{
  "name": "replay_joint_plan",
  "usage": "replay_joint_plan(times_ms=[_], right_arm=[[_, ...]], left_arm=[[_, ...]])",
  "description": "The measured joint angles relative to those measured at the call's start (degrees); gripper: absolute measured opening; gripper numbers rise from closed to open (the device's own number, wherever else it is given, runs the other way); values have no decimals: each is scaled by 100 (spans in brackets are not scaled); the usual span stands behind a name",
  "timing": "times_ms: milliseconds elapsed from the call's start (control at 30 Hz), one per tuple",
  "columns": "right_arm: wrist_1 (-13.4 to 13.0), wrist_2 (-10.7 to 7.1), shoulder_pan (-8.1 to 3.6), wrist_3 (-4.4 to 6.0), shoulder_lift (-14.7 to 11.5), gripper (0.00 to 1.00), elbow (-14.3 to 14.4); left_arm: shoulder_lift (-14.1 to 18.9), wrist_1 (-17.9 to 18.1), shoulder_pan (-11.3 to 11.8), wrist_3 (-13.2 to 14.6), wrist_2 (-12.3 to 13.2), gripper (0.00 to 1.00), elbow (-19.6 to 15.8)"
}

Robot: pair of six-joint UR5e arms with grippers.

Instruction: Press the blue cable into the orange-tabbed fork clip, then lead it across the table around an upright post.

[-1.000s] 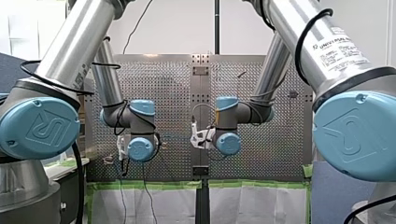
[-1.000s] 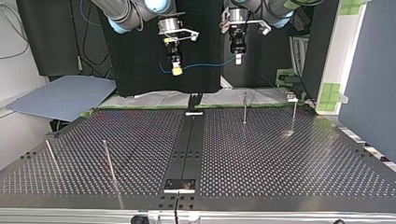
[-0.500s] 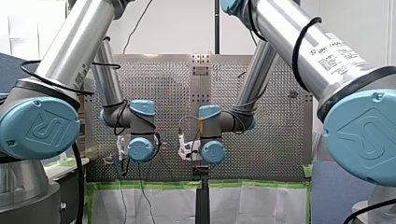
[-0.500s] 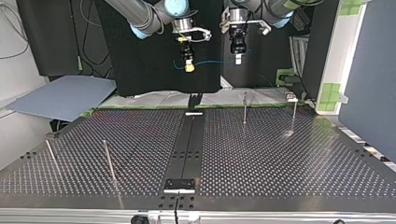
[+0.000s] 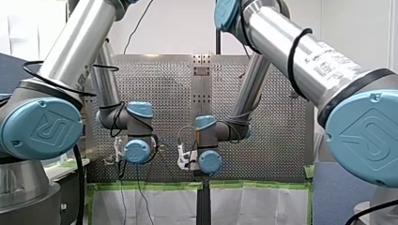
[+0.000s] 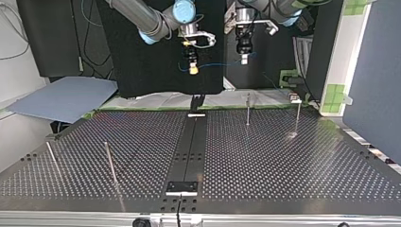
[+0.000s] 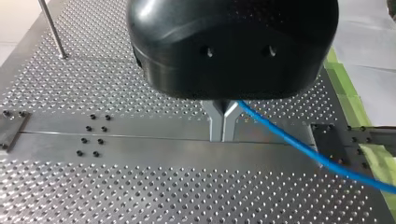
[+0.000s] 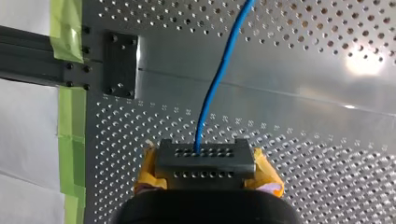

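Perforated steel counter (image 6: 283, 161), green tape (image 8: 70, 28) on its edge, a post (image 6: 248, 109) at the top view's three o'clock. Over it, left fingers (image 7: 217, 126) and right fingers (image 8: 268, 173) each pinch the blue cable (image 8: 215, 88).

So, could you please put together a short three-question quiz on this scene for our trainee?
1. True or false: the blue cable lies flat on the table.
2. The pads of my right gripper are: A green, B yellow, C red.
3. Fill in: the fingers of my left gripper are ____ on the cable.

Key
1. False: both grippers hold it in the air, above the table.
2. B.
3. Shut.
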Motion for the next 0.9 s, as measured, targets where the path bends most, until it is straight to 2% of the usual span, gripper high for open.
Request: replay_joint_plan(times_ms=[67,233,367,500,700,900], right_arm=[[94,-12,-19,91,-86,0,-7],[240,-214,-78,361,-357,0,-11],[241,-409,-92,455,-559,0,-12],[173,-610,-110,527,-717,0,-13],[-141,-716,-137,625,-493,0,-27],[-437,-764,-166,705,-236,0,-32]], left_arm=[[94,-70,108,-71,107,0,-27],[329,-231,282,-290,306,0,-54],[532,-155,401,-496,347,0,-56],[502,26,495,-582,367,0,-54],[218,350,725,-582,500,0,-41],[-138,623,1073,-460,833,0,-73]])
